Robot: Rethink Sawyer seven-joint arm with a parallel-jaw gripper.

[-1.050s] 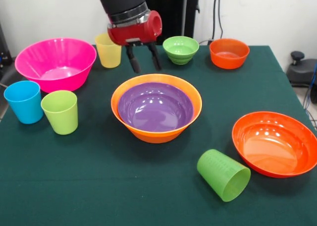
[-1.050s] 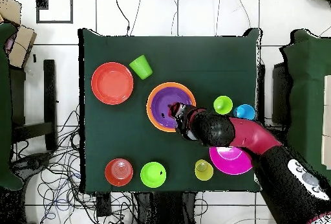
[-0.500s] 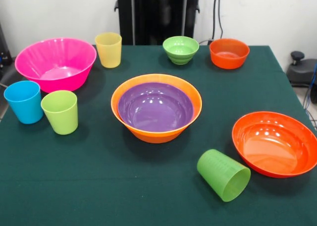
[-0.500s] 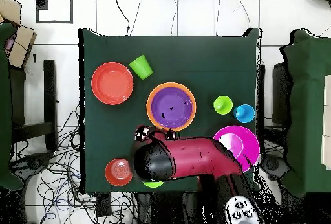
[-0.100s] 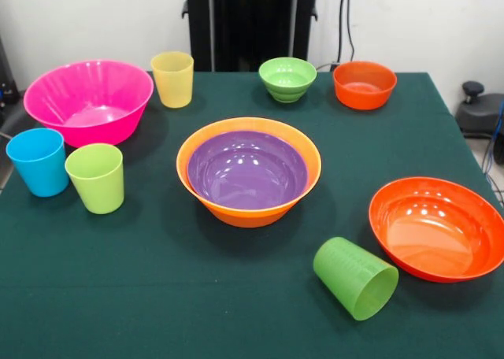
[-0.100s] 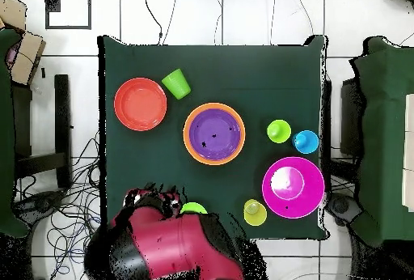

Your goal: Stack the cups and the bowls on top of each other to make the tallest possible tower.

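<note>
A dark green table (image 5: 157, 296) carries everything. The large pink bowl (image 5: 88, 99) sits at one edge; the large orange bowl (image 5: 249, 170) stands mid-table with the purple bowl (image 5: 246, 170) nested inside. The shallow red-orange bowl (image 5: 438, 227) lies beside the tipped darker green cup (image 5: 356, 278). In the overhead view the arm (image 6: 174, 248) covers a table edge; its gripper's (image 6: 154, 200) fingers cannot be made out.

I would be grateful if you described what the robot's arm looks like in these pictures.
Only the overhead view shows it: a bulky, rounded arm with a dark red shell and black sections. Its claw is a small dark tip whose detail cannot be made out. No cables or markings are visible on the arm.
</note>
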